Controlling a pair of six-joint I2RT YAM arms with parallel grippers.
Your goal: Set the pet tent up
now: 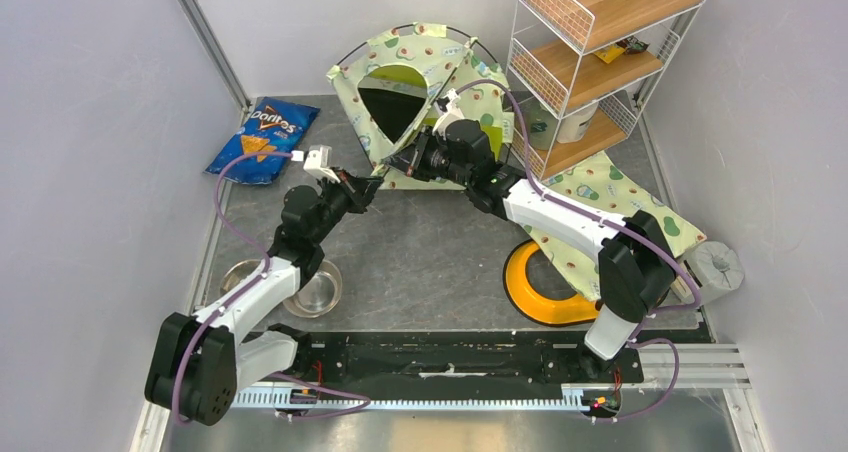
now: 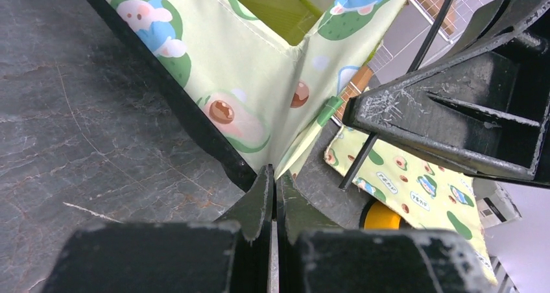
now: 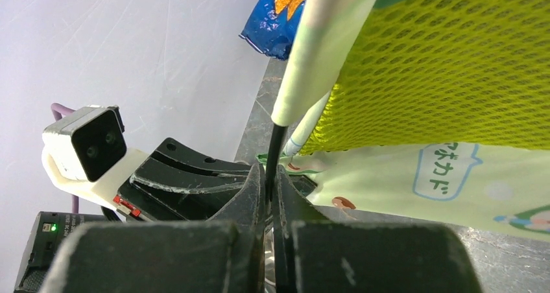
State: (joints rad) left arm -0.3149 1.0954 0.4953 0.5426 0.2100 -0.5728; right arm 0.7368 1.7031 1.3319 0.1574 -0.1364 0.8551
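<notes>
On the grey marbled surface (image 1: 430, 247), far side beside a wire shelf rack (image 1: 590, 67), the pet tent (image 1: 440, 54) stands upright, the left arm's fingers (image 2: 259, 201) pressed together at its bottom corner, the right arm's fingers (image 3: 250, 194) pinching its thin black pole (image 3: 275, 152).

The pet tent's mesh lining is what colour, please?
The mesh lining is lime green, clearest in the right wrist view.

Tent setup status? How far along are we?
Done: the pet tent stands upright at the back, doorway open. In hand: the left gripper pinches a bottom corner of the fabric; the right gripper is shut on a black pole end poking from its sleeve. Left, likely: seat that pole end at the corner, then release.
</notes>
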